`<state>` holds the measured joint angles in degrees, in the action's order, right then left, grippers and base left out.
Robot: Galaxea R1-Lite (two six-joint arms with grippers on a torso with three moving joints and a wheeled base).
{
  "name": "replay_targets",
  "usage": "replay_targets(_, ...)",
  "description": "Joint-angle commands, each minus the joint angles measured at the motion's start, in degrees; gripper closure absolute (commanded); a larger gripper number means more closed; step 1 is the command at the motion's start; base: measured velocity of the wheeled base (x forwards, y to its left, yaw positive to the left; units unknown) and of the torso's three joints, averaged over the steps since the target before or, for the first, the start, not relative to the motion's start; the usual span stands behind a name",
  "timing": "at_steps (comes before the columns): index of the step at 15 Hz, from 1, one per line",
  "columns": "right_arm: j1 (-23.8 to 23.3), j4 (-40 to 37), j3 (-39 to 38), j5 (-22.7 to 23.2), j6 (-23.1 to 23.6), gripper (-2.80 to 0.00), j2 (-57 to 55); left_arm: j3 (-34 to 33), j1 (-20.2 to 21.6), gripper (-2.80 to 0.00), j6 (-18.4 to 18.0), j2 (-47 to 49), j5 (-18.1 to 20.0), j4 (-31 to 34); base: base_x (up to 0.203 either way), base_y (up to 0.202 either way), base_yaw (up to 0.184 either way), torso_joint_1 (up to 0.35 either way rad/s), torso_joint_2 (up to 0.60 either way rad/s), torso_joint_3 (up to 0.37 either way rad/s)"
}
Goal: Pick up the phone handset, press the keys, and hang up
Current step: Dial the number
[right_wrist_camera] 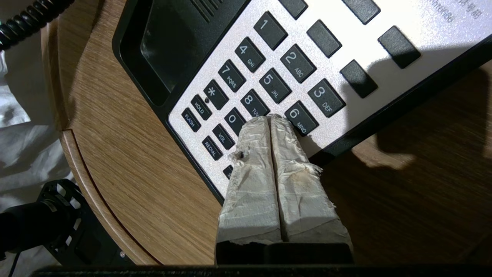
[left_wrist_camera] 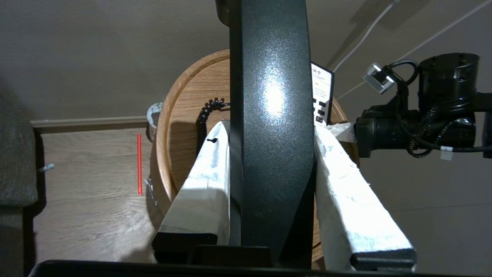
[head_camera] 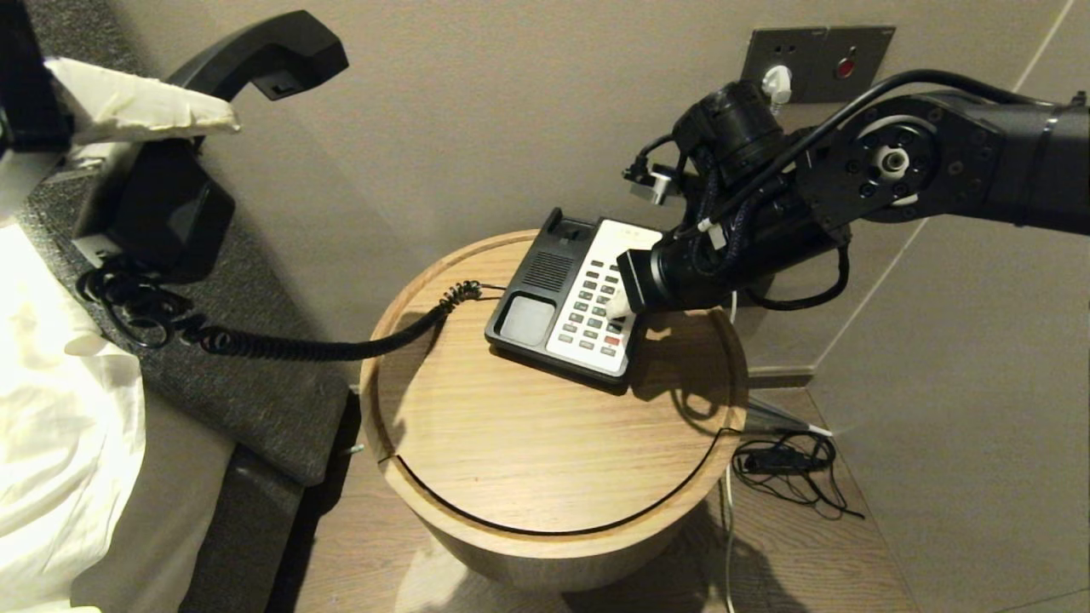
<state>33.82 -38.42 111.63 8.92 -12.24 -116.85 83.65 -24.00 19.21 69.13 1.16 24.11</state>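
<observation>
The black handset [head_camera: 255,60] is held up at the far left, off the table, in my left gripper [head_camera: 145,106], whose white-wrapped fingers [left_wrist_camera: 207,181] are shut on its shaft [left_wrist_camera: 271,134]. Its coiled cord [head_camera: 289,345] runs to the phone base [head_camera: 570,302], black with a white keypad, on the round wooden table [head_camera: 528,443]. My right gripper [head_camera: 620,308] is shut and empty, its taped fingertips [right_wrist_camera: 269,123] resting on the keypad [right_wrist_camera: 292,65] where the 9 key would be, between the 8 and 6 keys.
The table stands against a beige wall with a socket plate [head_camera: 813,60]. The bed with white linen [head_camera: 60,443] lies to the left. Loose cables [head_camera: 788,464] lie on the floor right of the table. A red stick [left_wrist_camera: 139,163] lies on the floor.
</observation>
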Motion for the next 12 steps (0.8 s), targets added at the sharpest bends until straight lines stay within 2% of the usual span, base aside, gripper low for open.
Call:
replay_targets(1,-0.07,-0.36,-0.01,0.04,-0.15,0.00,-0.33,-0.16,0.01,0.00,0.12,0.01,-0.02,0.15,0.000,0.000,0.000,0.000,0.00,0.000)
replay_targets(7,-0.15,-0.47,-0.06,-1.01,-0.07,0.00,-1.10,-0.25,0.71,0.00,0.12,0.04,0.16,-0.11,0.000,0.000,0.000,0.000,0.00,0.000)
replay_targets(12,0.26,-1.94,-0.01,-0.84,-0.64,0.00,4.45,-1.21,0.71,0.00,-0.05,0.04,0.16,-1.72,0.000,0.000,0.000,0.000,0.00,0.000)
